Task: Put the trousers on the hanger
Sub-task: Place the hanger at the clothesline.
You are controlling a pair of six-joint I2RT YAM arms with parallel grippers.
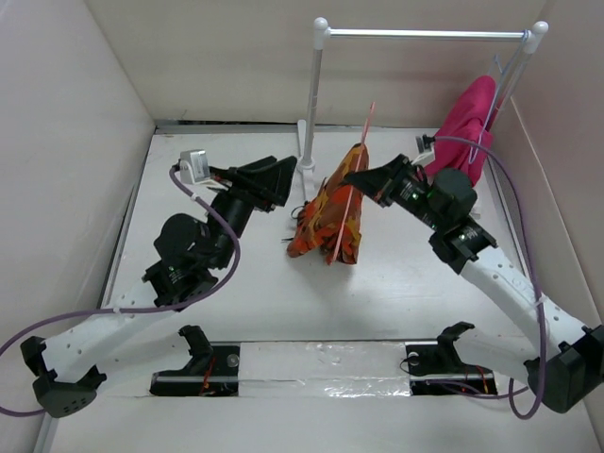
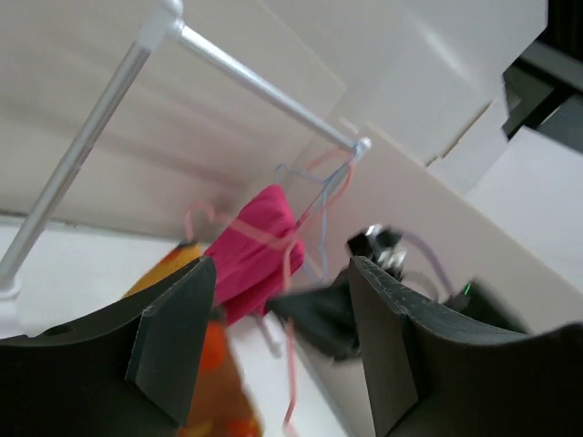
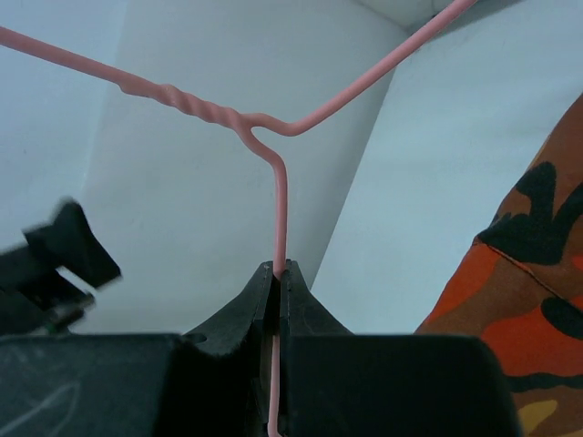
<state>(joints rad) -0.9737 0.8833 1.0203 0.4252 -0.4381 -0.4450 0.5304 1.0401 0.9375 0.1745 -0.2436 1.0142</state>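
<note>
Start with the table (image 1: pixel 264 302), filling most of the top view. Find the white rail frame (image 1: pixel 425 34) along the upper right, with the magenta garment (image 1: pixel 472 123) hanging at its right end. Locate the trousers (image 1: pixel 330 222) at frame centre, raised into a tent shape and draped over the hanger (image 1: pixel 368 123). Read the lower hem as at or close to the table surface, contact not confirmable.

Check the left gripper (image 1: pixel 288 184) just left of the trousers: jaws spread wide, nothing between them, clear of the cloth. Check the right gripper (image 1: pixel 363 177) just right of the cloth peak. In the right wrist view, note jaws pinched tight on the hanger wire just below the junction beside the twisted neck, with camouflage cloth at the lower right of that frame.

Judge progress as late: cloth already over the wire and carried by the right gripper alone. Treat as remaining: confirming an even drape on both sides, then setting down or hooking onto the rail, if required
</note>
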